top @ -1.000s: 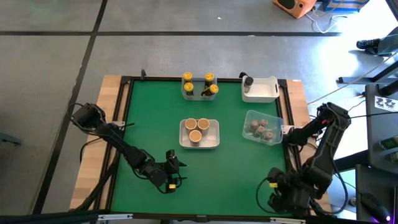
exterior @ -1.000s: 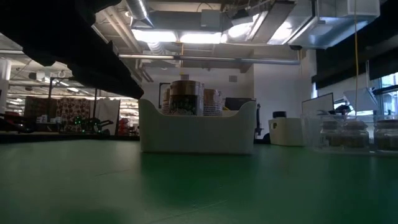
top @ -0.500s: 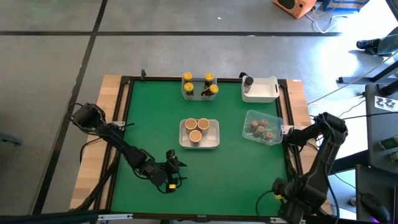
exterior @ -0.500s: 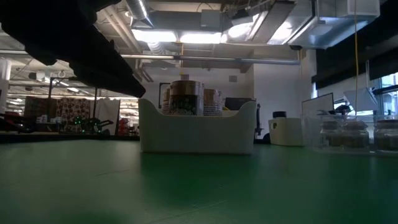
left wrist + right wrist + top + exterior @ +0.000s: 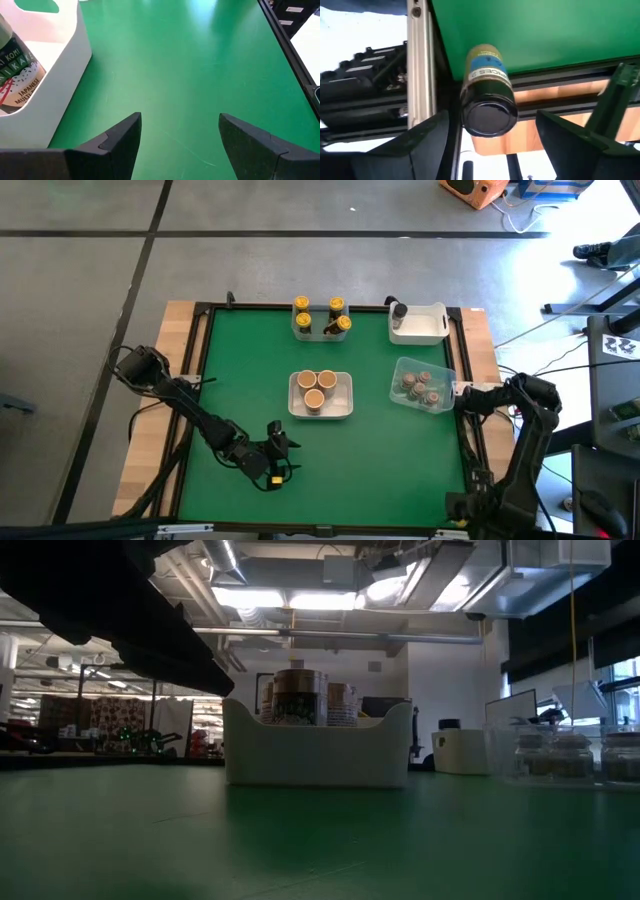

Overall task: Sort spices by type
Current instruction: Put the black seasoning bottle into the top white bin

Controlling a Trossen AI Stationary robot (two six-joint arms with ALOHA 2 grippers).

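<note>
My right gripper (image 5: pixel 491 114) is open at the table's near right corner (image 5: pixel 466 505). Its fingers stand either side of a spice jar (image 5: pixel 486 75) with a dark cap and blue label, apart from it. The jar shows cap-first over the black frame rail at the mat's edge; what it rests on I cannot tell. My left gripper (image 5: pixel 179 120) is open low over the mat at near left (image 5: pixel 276 444), touching nothing. The other spices sit in tubs: yellow-capped (image 5: pixel 322 318), tan-capped (image 5: pixel 318 388), brown-capped (image 5: pixel 418 386), and one dark-capped (image 5: pixel 399 310).
The centre white tub (image 5: pixel 344 406) lies just beyond my left gripper, its wall (image 5: pixel 60 85) close by. The far white tub (image 5: pixel 430 330) and the clear tub (image 5: pixel 444 372) stand along the right side. Black frame rails and a wooden strip (image 5: pixel 560 107) border the mat.
My right arm has swung toward the table's near right corner and come down, and its wrist has rolled and tipped to point more steeply down. My left arm and the tubs have kept still.
</note>
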